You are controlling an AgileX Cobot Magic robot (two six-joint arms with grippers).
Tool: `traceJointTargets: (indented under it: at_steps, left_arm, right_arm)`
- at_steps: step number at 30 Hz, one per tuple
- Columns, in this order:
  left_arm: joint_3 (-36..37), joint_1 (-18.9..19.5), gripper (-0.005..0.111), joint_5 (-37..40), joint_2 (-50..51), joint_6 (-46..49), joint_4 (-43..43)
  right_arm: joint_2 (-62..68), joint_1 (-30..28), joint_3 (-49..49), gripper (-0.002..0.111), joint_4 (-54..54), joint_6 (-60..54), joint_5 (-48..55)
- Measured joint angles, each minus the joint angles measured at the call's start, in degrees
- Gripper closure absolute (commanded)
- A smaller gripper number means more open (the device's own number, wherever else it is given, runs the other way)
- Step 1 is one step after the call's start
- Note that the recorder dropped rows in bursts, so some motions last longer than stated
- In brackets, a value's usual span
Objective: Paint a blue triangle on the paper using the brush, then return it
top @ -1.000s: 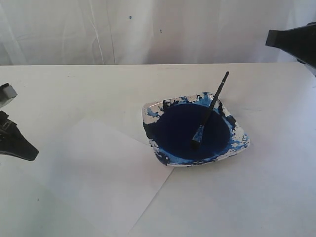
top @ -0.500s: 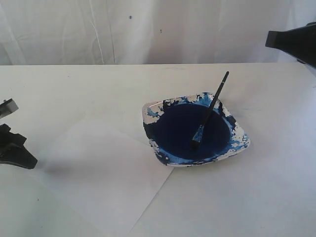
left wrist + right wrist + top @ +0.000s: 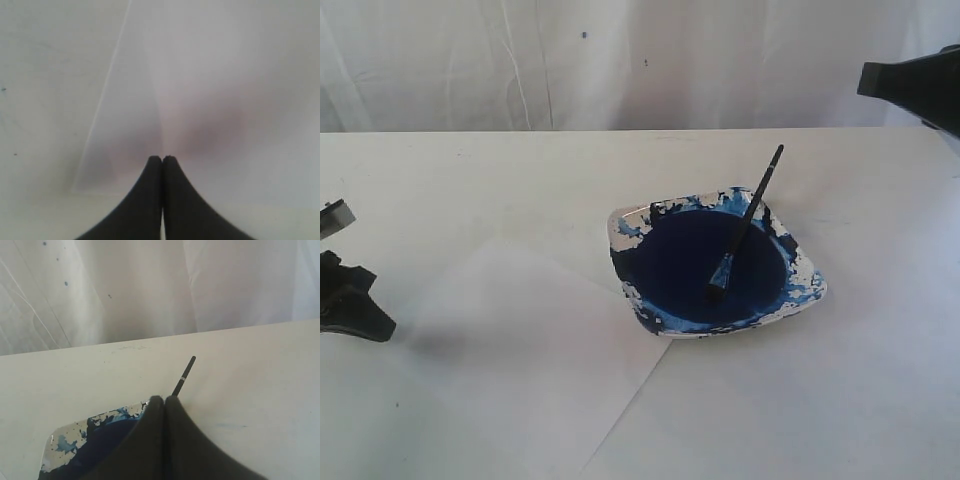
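Note:
The black-handled brush (image 3: pixel 747 222) leans in the paint dish (image 3: pixel 808 292), bristles in the dark blue pool, handle end sticking out over the far rim (image 3: pixel 184 375). The white paper (image 3: pixel 525 350) lies flat left of the dish, one corner tucked under it; no blue triangle shows on it. My left gripper (image 3: pixel 372 318) hangs shut just above the paper's left edge (image 3: pixel 120 125), with nothing between its fingers (image 3: pixel 163 158). My right gripper (image 3: pixel 163 399) is shut and empty, high above the table's far right; only its dark body (image 3: pixel 920 85) shows in the exterior view.
A white curtain (image 3: pixel 620 60) closes off the back of the white table (image 3: pixel 840 400). The dish rim (image 3: pixel 65 437) is blotched with dried light blue paint.
My left gripper dropped lower and drew a little left toward the paper's edge. Brush, dish and right arm have not moved.

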Motion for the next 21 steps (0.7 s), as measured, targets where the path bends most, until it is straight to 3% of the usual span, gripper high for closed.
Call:
traceJointTargets:
  at_steps: [21]
  left_arm:
    - [-0.34,0.07,0.107,2.80,5.20,0.90,-6.02]
  right_arm:
    - [0.00,0.00,0.00,0.108,0.00,0.00,0.00]
